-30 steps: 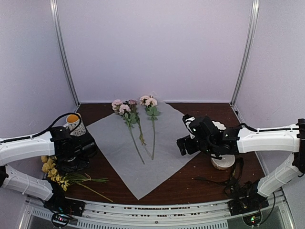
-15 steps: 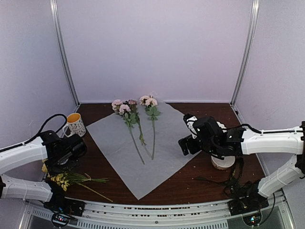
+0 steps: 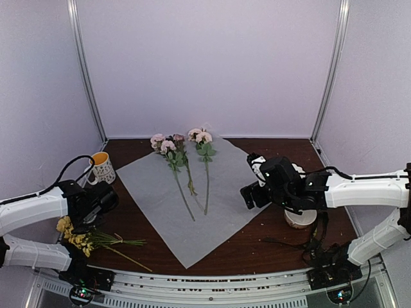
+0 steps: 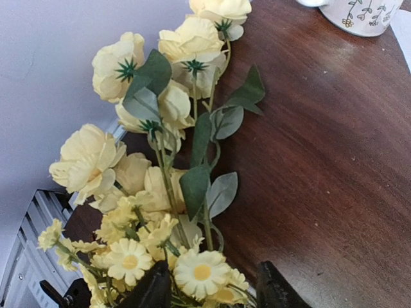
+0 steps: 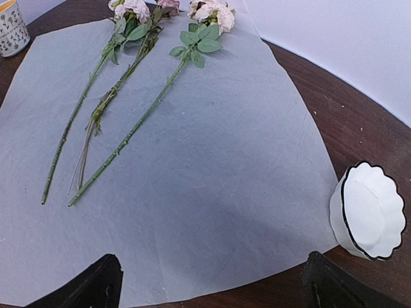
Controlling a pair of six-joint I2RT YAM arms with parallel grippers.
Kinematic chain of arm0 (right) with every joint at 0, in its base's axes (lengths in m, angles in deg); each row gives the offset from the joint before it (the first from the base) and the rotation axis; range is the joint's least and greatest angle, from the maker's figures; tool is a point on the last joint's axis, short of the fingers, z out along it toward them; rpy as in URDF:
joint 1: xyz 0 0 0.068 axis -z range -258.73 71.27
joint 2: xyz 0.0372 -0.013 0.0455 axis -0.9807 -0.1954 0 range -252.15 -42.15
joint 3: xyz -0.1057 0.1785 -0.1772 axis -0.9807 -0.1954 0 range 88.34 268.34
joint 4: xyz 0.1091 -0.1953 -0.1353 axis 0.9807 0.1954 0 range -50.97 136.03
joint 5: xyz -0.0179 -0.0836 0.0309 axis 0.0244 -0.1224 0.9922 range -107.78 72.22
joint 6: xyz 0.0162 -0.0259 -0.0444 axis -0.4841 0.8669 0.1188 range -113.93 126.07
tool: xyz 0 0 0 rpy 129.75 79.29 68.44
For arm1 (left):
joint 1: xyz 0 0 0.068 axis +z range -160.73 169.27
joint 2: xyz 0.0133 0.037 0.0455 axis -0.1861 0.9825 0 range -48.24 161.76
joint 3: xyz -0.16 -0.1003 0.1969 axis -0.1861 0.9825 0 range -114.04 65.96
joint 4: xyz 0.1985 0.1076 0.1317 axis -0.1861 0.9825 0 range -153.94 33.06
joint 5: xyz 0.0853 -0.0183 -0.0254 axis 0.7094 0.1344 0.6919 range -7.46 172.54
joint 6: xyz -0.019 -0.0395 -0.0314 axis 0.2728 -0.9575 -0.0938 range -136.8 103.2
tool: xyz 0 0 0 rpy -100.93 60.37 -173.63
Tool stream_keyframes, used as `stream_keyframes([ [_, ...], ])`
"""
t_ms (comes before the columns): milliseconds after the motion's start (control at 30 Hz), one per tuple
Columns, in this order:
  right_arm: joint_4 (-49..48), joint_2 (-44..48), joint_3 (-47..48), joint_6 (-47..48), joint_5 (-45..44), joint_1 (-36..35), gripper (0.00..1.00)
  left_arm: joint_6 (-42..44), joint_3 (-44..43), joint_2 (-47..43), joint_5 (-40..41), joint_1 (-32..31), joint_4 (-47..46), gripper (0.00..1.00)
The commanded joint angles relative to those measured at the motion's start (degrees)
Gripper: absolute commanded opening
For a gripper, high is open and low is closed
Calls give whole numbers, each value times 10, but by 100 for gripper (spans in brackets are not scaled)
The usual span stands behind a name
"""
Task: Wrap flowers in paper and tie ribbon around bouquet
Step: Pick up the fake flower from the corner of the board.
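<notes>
left pincer (image 4: 212, 277), half closed about yellow flowers (image 4: 192, 38), grip uncertain; right pincer (image 5: 213, 269) wide open, empty. pink flowers (image 5: 207, 13) lie on paper (image 5: 205, 192) ahead of it; wrapping, tying remain.

Pale lilac walls (image 3: 205, 64) with metal corner posts (image 3: 87, 70) rise beyond the right gripper (image 3: 246, 194); the dark wooden table (image 3: 270, 247) beneath it is evenly lit.

Quick tally, here we go: 1 paper sheet (image 3: 160, 199). Pink-bloom stems (image 5: 128, 131): 3, by my count. Yellow bunch (image 4: 160, 160): 1, blooms too packed to count indiv. 1 mug (image 3: 101, 167). 1 white scalloped bowl (image 5: 369, 212). Arms: 2, left arm (image 3: 32, 212) & right arm (image 3: 366, 189).
</notes>
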Motion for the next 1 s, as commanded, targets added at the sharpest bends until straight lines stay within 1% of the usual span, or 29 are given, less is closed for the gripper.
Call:
stream_keyframes([
  [0, 12, 5, 11, 3, -10, -4, 100, 34, 6, 2, 7, 10, -55, 42],
  [33, 13, 6, 12, 4, -10, -3, 100, 34, 10, 3, 10, 9, -55, 37],
  [100, 15, 9, 13, 4, -10, -3, 100, 25, 16, 6, 11, 11, -53, 20],
  [167, 15, 11, 12, 3, -10, -3, 100, 23, 16, 4, 10, 11, -50, 0],
  [267, 19, 9, 12, 3, -12, -4, 100, 41, 6, -9, 11, 11, -49, 0],
  [367, 45, 6, 25, 5, -3, -3, 100, 56, -7, -38, 20, 11, -39, 0],
  [533, 29, 11, 28, 25, 32, -3, 100, 122, -36, -90, 26, 9, -38, 0],
  [600, 15, 10, 36, 35, 71, -5, 100, 137, -46, -102, 42, 4, -38, 0],
  [667, -20, 10, 36, 48, 116, -12, 100, 152, -55, -111, 60, 0, -40, 0],
  [700, -46, 9, 36, 58, 145, -17, 100, 166, -63, -116, 66, -4, -46, 0],
  [767, -91, 2, 41, 87, 205, -34, 99, 221, -80, -125, 69, -17, -75, 0],
  [867, -126, -33, 75, 111, 289, -63, 98, 284, -106, -134, 73, -56, -113, 0],
  [967, -128, -89, 136, 119, 383, -82, 97, 321, -120, -143, 76, -104, -156, 0],
])
